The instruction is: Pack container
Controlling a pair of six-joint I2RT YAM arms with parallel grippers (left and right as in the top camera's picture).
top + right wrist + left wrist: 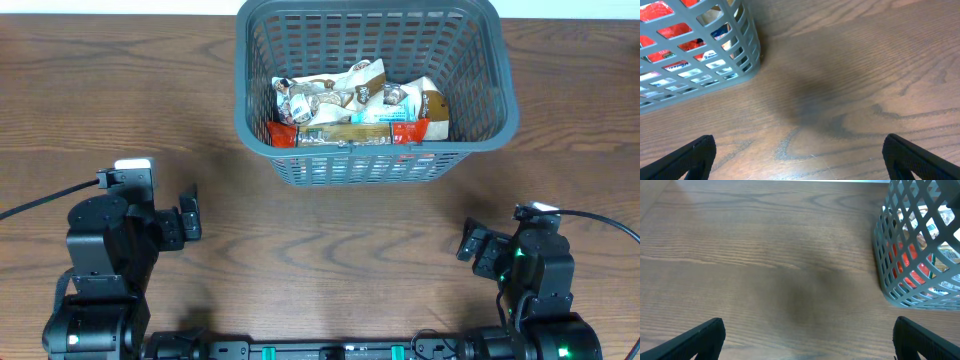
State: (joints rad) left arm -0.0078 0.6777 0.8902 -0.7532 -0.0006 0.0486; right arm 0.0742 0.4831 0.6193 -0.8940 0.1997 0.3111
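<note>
Item, near: my left fingers (700, 340) and right fingers (690, 157) — spread wide, nothing held, high over the surface (320, 230). Item, far: container (355, 165), centre back, snack packets (350, 105) inside. No loose packet visible — best, I judge, to stay off its wall.

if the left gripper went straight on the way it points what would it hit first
Probably the bare table: the left gripper frames only wood ahead, and the basket sits right of that line.
</note>
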